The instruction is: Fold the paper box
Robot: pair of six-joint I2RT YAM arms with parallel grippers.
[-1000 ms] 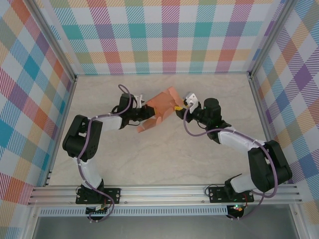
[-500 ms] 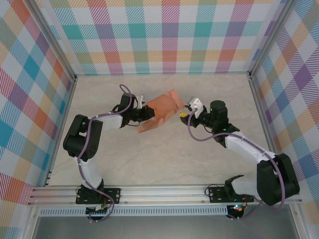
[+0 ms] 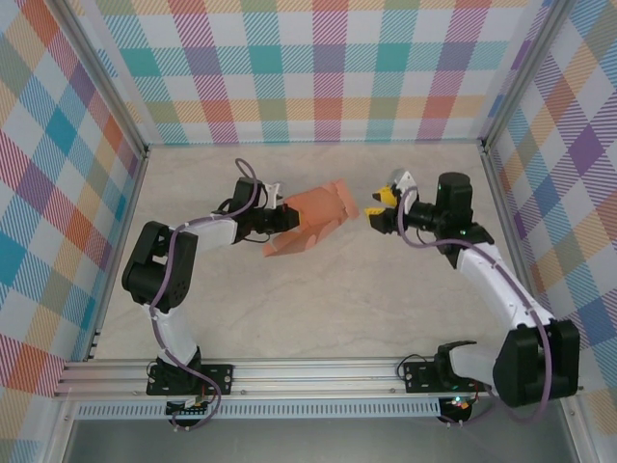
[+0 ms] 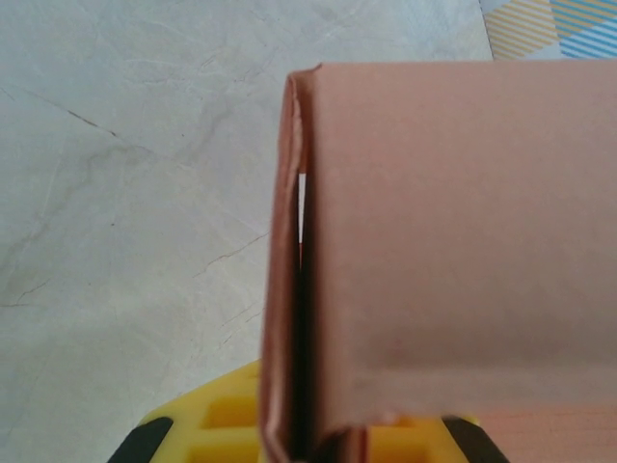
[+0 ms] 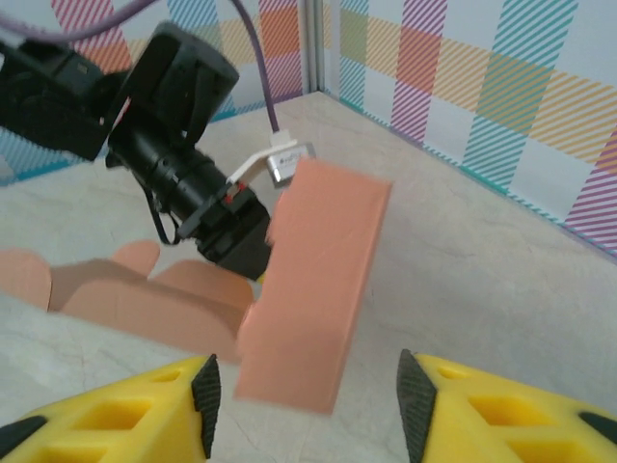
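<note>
The box (image 3: 316,214) sits mid-worktop (image 3: 318,309), partly folded: one panel stands up at a tilt, and rounded flaps lie flat on the surface beside it. We see the left gripper (image 3: 285,219) clamped narrow on a doubled wall at the box's left end. We judge it is there to anchor the sheet and hold the raised panel up. The right gripper (image 3: 372,207) hangs just off the right end, apart from the card, its jaws half spread and empty. It faces the panel, placed, we think, to push or pinch the next flap.
</note>
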